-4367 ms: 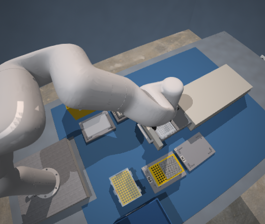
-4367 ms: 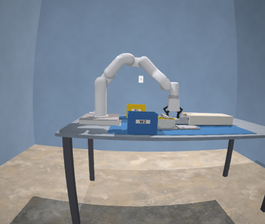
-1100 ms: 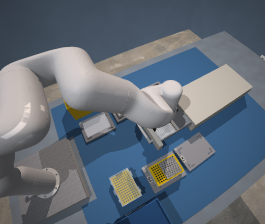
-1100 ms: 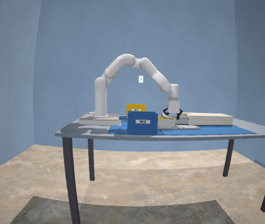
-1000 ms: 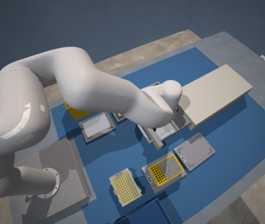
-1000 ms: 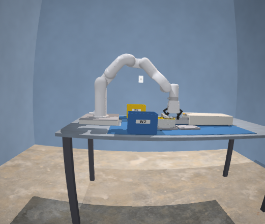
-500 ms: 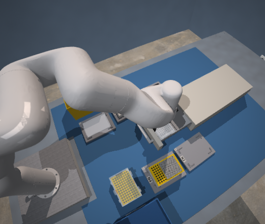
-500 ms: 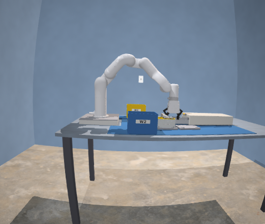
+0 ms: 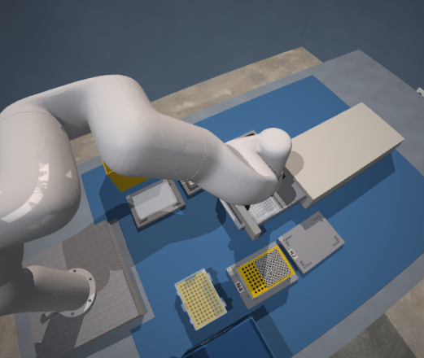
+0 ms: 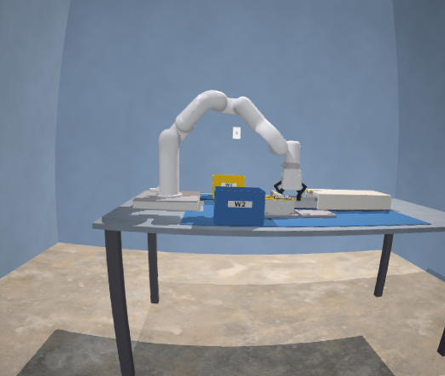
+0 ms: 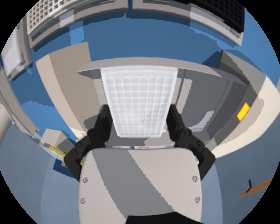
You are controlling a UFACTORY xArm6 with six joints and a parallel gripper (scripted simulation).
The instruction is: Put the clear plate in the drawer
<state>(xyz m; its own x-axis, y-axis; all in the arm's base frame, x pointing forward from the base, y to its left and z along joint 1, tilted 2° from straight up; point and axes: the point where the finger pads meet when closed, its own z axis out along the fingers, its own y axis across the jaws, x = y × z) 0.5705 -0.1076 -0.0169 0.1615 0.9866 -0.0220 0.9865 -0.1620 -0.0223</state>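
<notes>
1. Centre of the wrist view: black fingers spread wide, clamped on the two opposite edges of the clear plate (image 11: 139,104).
2. Centre of the top view: plate (image 9: 264,211) over the open drawer (image 9: 254,230) of the cooler (image 9: 345,151), mostly hidden under the white arm (image 9: 148,138); touching the drawer floor or not, cannot tell.
3. Lower right of centre: nest N2 (image 9: 312,241), bare grey.
4. Right of centre in the exterior view: gripper (image 10: 289,190) pointing straight down at the counter (image 10: 143,222), left of the cooler.
</notes>
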